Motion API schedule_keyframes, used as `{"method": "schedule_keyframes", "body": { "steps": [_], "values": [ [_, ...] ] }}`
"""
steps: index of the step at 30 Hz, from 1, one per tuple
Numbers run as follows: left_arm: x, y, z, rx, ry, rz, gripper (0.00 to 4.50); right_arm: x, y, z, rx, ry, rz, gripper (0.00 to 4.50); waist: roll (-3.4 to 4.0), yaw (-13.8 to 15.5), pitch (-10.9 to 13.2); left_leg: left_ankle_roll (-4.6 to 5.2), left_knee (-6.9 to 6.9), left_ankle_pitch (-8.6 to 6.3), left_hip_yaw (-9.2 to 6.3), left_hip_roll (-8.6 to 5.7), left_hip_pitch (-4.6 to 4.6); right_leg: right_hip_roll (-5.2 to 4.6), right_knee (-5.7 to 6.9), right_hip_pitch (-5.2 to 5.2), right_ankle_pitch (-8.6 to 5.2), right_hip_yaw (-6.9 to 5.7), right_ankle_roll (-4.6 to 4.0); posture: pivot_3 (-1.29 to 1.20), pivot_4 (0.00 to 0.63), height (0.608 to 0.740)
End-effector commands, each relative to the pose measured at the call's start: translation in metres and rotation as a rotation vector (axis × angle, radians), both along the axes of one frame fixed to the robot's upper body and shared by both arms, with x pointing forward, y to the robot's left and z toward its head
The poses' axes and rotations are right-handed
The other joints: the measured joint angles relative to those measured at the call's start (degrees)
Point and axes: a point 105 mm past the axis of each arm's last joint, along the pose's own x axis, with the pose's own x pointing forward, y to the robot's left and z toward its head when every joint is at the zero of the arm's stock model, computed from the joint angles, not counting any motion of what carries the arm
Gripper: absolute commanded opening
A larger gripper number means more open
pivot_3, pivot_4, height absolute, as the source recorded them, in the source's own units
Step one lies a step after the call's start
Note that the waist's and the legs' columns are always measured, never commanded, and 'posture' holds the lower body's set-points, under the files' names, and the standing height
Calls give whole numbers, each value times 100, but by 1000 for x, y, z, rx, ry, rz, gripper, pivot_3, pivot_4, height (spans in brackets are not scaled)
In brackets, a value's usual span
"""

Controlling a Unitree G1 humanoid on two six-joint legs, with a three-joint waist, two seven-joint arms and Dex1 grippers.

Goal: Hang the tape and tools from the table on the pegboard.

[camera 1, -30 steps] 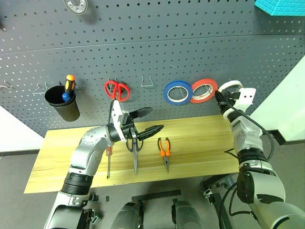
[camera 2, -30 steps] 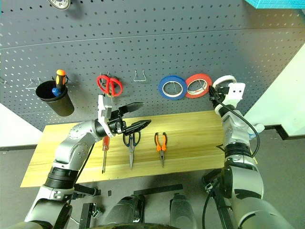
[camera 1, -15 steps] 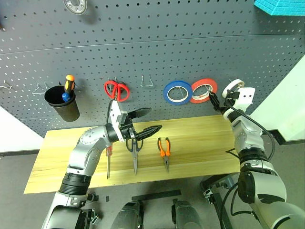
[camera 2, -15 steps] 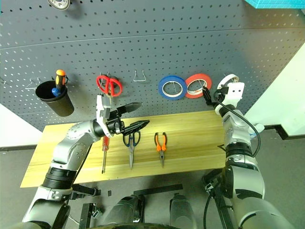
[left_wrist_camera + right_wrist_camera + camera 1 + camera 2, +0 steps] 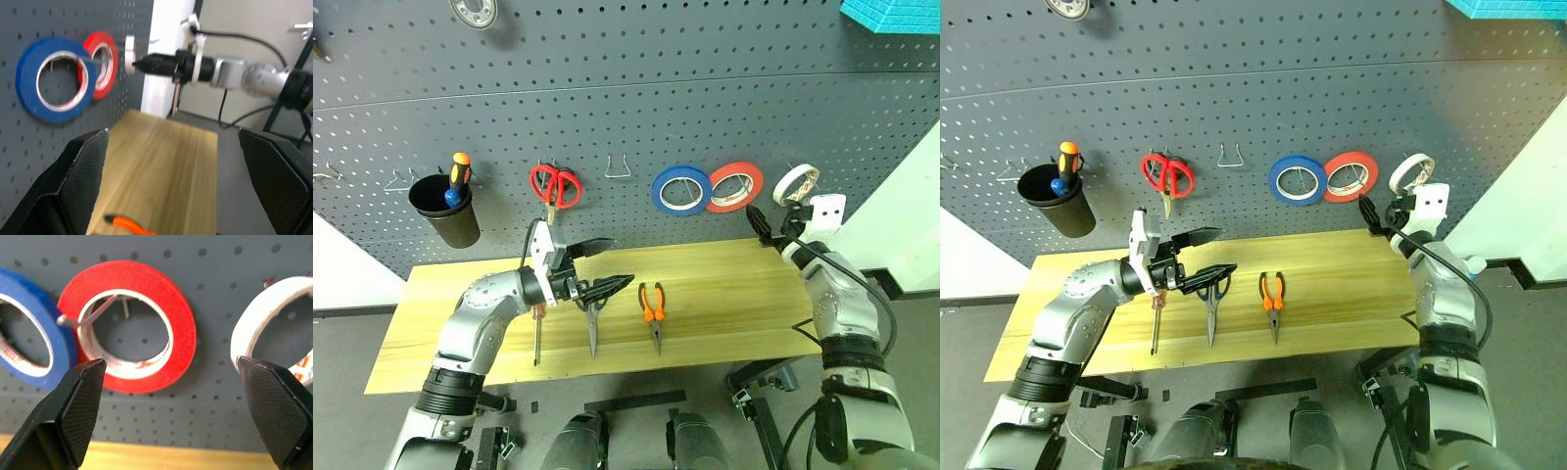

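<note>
On the table (image 5: 724,313), 3 tools lie side by side near the front edge: the screwdriver (image 5: 536,338), the scissors (image 5: 591,318) and the pliers (image 5: 652,311). None is hung yet. The left gripper (image 5: 602,266) hangs high above the table, jaws wide and empty. The right gripper (image 5: 762,227) stands off the far right table edge, jaws wide, empty, just below the tape (image 5: 796,183). The tape hangs on a pegboard (image 5: 705,88) hook, beside the red roll (image 5: 735,186) and blue roll (image 5: 679,190). Judgement: the tape step is complete and the tool step is in hand. The next move calls for lowering the left gripper over the scissors' handles, closing, then carrying them to a free hook (image 5: 619,166). Container: 1 black cup (image 5: 443,211) on the pegboard holds an orange-and-black screwdriver (image 5: 457,178).
</note>
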Motion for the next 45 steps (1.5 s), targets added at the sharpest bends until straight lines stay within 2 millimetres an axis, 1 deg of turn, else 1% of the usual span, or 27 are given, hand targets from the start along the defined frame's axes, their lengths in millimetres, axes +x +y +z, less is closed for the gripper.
{"method": "schedule_keyframes", "body": {
  "steps": [1, 3, 6, 9, 14, 18, 20, 24, 26, 32, 36, 42, 45],
  "values": [
    [-6, 10, 6, 11, -20, 2, 4419, -11, 4, 19, -12, -27, 29, 4468, 0, 27, 0, 0, 0, 0, 0, 0, 0, 0, 0, 0, 0, 0, 0, -25, 132, 738],
    [-9, 15, 2, 26, -5, 5, 4419, -18, 7, 17, -7, -1, 43, 4468, 0, 53, 0, 1, 0, -1, 0, 1, 0, 1, 0, -1, 0, 2, 0, -25, 131, 738],
    [-15, 27, -10, 61, 34, 31, 4419, -31, 22, 9, 4, 64, 103, 4468, 1, 72, 0, 1, -3, -1, 0, 2, 0, 0, -1, -1, 0, 2, -1, -24, 137, 738],
    [-21, 35, -21, 96, 73, 49, 4419, -43, 46, -1, 18, 136, 184, 4468, 1, 68, 0, 2, -6, -2, 0, 2, 0, -3, -4, -2, -1, 5, -1, -17, 144, 738],
    [-28, 42, -29, 102, 104, 81, 4419, -62, 93, -17, 56, 232, 319, 4468, 0, 82, 3, 2, -18, -3, -2, 2, 0, -9, -6, -7, -1, 10, -4, 1, 157, 738],
    [-36, 40, -36, 101, 127, 88, 4419, -70, 118, -29, 78, 284, 354, 4468, -2, 98, 8, 2, -31, -3, -3, 2, -1, -12, -13, -15, -1, 11, -5, 13, 174, 738],
    [-40, 39, -38, 99, 138, 89, 4419, -72, 123, -32, 81, 298, 351, 4468, -4, 118, 15, 2, -38, -3, -3, 2, -2, -13, -18, -35, -2, 12, -5, 18, 188, 738],
    [-46, 38, -41, 103, 161, 93, 4419, -74, 126, -43, 66, 338, 319, 4468, -13, 210, 75, 2, -44, -3, -3, 3, -5, -14, -18, -44, -2, 14, -7, 30, 212, 738],
    [-50, 38, -47, 119, 176, 101, 4419, -72, 127, -50, 52, 358, 298, 4468, -15, 234, 137, 2, -44, -3, -2, 4, -6, -15, -19, -46, -3, 15, -8, 34, 221, 738],
    [-63, 38, -56, 128, 218, 120, 4419, -66, 145, -67, 29, 401, 273, 4468, -32, 234, 286, 2, -53, -3, -2, 9, -16, -16, -19, -61, -4, 16, -14, 58, 253, 738],
    [-70, 36, -58, 124, 234, 133, 4419, -65, 153, -75, 5, 426, 265, 4468, -33, 243, 383, 2, -55, -3, -2, 9, -26, -17, -21, -71, -5, 16, -15, 76, 271, 738],
    [-76, 35, -63, 124, 255, 141, 4419, -68, 154, -90, -48, 489, 225, 4468, -44, 247, 495, 1, -58, -3, -2, 9, -29, -18, -24, -76, -6, 16, -16, 79, 294, 738],
    [-78, 33, -64, 124, 260, 138, 4419, -72, 154, -92, -54, 509, 214, 4468, -53, 247, 558, 1, -60, -4, -2, 9, -33, -19, -25, -80, -6, 16, -17, 76, 311, 738]
  ]
}}
